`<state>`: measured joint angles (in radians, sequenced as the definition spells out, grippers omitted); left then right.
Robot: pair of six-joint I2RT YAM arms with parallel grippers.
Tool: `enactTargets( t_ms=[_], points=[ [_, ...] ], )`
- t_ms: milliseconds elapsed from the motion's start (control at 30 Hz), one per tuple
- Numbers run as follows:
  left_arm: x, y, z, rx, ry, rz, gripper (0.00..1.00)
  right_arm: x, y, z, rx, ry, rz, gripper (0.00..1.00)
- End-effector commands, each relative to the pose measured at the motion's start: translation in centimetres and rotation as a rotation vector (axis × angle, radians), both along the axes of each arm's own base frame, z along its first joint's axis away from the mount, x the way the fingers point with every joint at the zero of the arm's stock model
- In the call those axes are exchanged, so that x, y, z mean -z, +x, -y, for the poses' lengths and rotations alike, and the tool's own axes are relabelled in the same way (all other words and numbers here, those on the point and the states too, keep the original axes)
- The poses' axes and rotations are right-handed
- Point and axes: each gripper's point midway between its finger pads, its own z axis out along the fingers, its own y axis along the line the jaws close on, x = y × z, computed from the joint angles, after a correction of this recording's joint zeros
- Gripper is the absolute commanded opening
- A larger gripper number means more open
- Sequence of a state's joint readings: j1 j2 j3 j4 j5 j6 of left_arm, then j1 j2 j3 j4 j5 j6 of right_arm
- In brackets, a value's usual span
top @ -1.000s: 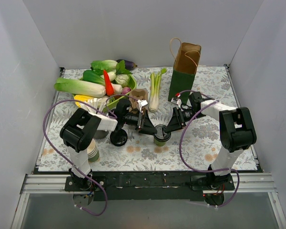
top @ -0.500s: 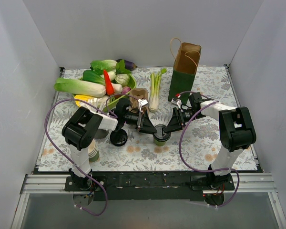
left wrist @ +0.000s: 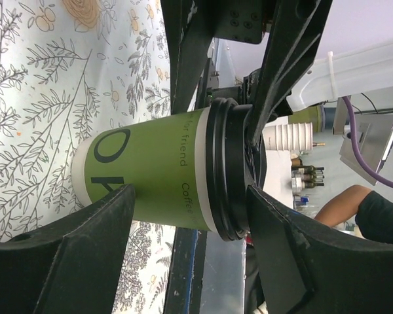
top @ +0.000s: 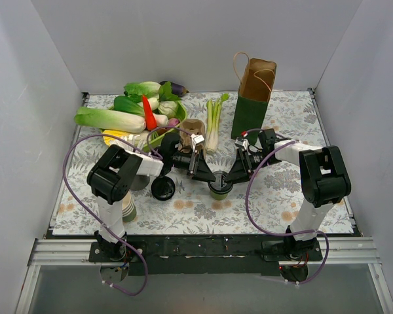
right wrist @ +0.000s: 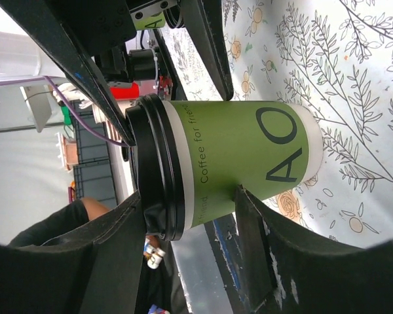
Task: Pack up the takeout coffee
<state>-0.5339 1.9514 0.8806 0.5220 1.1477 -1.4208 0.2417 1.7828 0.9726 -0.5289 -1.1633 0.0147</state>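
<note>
Left wrist: left claw (left wrist: 190, 196) and right claw (right wrist: 190, 195), both spread, flank the black-lidded green paper takeout coffee (left wrist: 150, 170), seemingly touching.

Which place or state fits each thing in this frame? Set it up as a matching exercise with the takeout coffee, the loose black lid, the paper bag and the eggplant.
Things:
1. takeout coffee
2. loose black lid
3. paper bag
4. eggplant

Places or states:
A. stands open-topped at the far side, right of centre
B. lies flat on the mat, left of the coffee
C. at the far edge, beside the leafy greens
D. upright near the mat's middle, capped

Pairs: 1-D, 2-B, 3-A, 4-C
</note>
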Motion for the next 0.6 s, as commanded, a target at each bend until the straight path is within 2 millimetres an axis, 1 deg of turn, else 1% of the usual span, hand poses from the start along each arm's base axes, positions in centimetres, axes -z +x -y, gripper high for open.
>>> enactTargets(
  t_ms=[0, 100, 133, 200, 233, 300, 333, 367, 400, 433, 467, 567],
  points=[
    [14.0, -0.3, -3.5, -0.243, 0.482, -0.190, 0.68, 8.2, -2.1, 1.9, -0.009, -0.344, -0.049, 0.60],
    [14.2, -0.4, -3.4, -0.241, 0.482, -0.199, 0.68, 8.5, -2.6, 2.2, -0.006, -0.362, -0.063, 0.61],
    [14.0, -0.5, -3.3, -0.228, 0.468, -0.204, 0.68, 8.2, -2.5, 2.2, -0.008, -0.355, -0.048, 0.61],
    [13.0, -0.1, -2.8, -0.211, 0.425, -0.161, 0.69, 7.4, -2.0, 1.9, -0.020, -0.328, -0.005, 0.60],
    [11.6, 0.1, -2.3, -0.196, 0.380, -0.135, 0.69, 6.7, -1.7, 1.7, -0.038, -0.294, 0.046, 0.61],
    [9.7, 0.4, -1.8, -0.181, 0.303, -0.072, 0.72, 5.2, -1.1, 1.3, -0.064, -0.251, 0.113, 0.61],
    [8.5, 0.5, -1.5, -0.174, 0.265, -0.039, 0.73, 3.7, -0.3, 1.0, -0.083, -0.209, 0.190, 0.62],
    [6.3, 0.7, -1.0, -0.159, 0.201, 0.018, 0.75, 3.1, 0.0, 0.9, -0.091, -0.194, 0.218, 0.65],
    [5.5, 0.8, -0.9, -0.155, 0.181, 0.031, 0.76, 2.4, 0.1, 0.7, -0.101, -0.179, 0.242, 0.67],
    [4.7, 1.0, -0.7, -0.150, 0.166, 0.046, 0.78, 1.2, 0.3, 0.6, -0.110, -0.154, 0.275, 0.68],
    [3.6, 1.0, -0.6, -0.141, 0.143, 0.068, 0.79, 0.9, 0.4, 0.6, -0.124, -0.144, 0.310, 0.71],
    [2.2, 1.5, -0.2, -0.127, 0.125, 0.100, 0.82, 0.1, 0.2, 0.6, -0.128, -0.127, 0.321, 0.76]
  ],
)
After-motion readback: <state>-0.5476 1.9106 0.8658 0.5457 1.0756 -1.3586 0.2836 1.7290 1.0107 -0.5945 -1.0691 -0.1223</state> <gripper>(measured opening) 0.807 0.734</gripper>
